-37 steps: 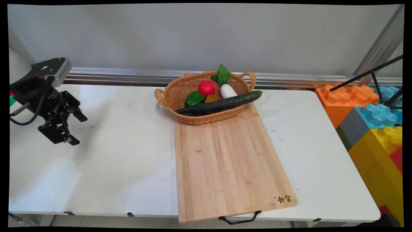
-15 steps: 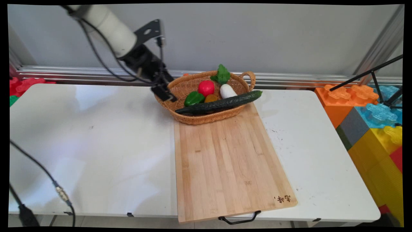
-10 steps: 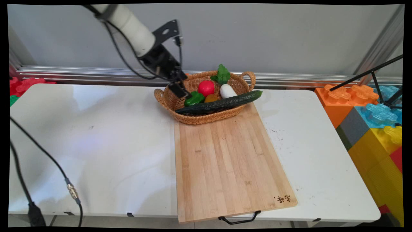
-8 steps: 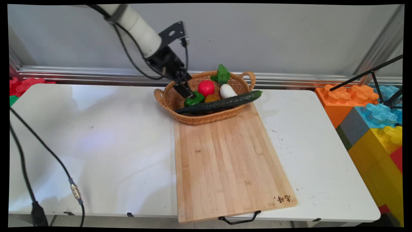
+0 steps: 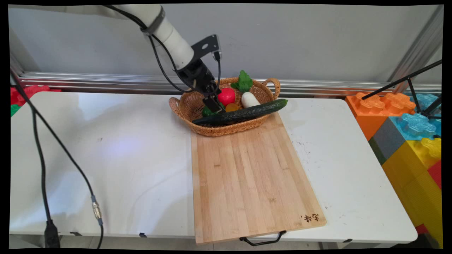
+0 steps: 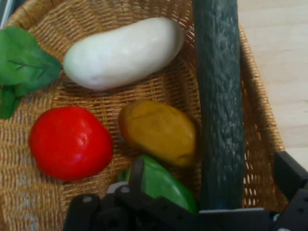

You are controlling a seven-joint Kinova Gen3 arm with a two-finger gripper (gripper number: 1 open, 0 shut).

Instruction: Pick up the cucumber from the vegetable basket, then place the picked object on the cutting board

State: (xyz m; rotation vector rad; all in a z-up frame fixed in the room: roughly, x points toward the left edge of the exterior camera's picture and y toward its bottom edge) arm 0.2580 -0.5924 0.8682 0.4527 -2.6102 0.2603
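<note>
— Pepper [image 6: 166, 185]: where is it?
— In the basket [image 5: 183, 106], right under the gripper [image 5: 213, 104], whose fingers stand apart, holding nothing.
— And the cucumber [image 5: 243, 112]?
— Seemingly too long to fit inside, so it lies across the rim.

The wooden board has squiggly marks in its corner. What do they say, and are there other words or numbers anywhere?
Dark burnt-in mark near the lower right corner of the cutting board: looks like a few characters, too small to read.
Basket, vegetables, table, toy blocks: no writing shows.
Hand view: no words or numbers.
</note>
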